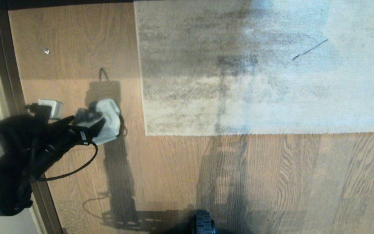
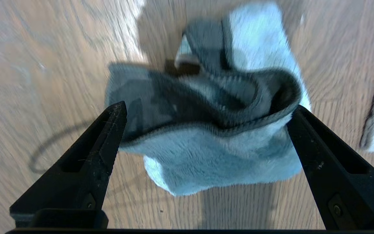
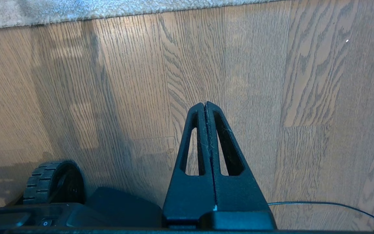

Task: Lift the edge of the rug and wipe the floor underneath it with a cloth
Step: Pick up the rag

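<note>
The left gripper hangs over the cloth, its two black fingers spread wide to either side of the crumpled pale blue-grey microfibre and not yet closed on it. The cloth lies in a heap on the wood-grain floor, just beside the left border of the rug, near the rug edge and its corner, which lies flat with nothing raised. The right gripper waits high over bare planks on the near side of the rug, its fingers pressed together and holding nothing, with one wheel of the base in sight beside it. The step in hand appears to be picking up the cloth, so lifting and wiping remain undone. The next move likely calls for the left fingers to sink around the upper folds and pinch enough fabric to hold, while the rug's hem still needs a grip of its own.
</note>
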Tool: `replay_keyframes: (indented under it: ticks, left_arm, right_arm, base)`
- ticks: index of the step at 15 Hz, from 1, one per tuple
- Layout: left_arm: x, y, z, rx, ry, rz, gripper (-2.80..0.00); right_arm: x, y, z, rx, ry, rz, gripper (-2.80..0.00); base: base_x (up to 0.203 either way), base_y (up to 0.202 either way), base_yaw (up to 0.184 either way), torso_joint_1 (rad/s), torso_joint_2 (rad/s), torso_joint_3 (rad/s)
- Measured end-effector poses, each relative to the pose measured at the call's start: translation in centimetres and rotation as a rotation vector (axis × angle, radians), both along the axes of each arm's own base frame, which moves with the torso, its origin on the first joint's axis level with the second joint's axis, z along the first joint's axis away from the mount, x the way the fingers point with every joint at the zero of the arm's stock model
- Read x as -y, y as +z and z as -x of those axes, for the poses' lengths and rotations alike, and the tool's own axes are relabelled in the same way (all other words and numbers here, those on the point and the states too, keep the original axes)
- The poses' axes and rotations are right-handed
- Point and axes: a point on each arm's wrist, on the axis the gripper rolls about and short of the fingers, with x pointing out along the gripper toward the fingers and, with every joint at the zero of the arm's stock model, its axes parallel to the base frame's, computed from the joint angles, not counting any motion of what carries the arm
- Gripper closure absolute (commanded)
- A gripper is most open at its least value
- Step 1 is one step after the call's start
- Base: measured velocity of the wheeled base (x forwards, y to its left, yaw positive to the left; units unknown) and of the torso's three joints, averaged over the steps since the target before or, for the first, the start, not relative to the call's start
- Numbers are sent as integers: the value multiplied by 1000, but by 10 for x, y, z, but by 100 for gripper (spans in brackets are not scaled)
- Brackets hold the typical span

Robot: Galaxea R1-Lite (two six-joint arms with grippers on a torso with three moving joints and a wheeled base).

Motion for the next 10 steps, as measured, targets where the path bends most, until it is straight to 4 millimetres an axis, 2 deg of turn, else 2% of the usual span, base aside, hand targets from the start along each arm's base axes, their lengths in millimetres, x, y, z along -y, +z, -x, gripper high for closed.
replay_keyframes:
  ticks: [10]
  left_arm:
    - [0,-14,-6,-25,0,-3,-280]
  right_arm:
    - [0,0,0,0,0,0,0]
  base:
    - [0,0,0,0,0,0]
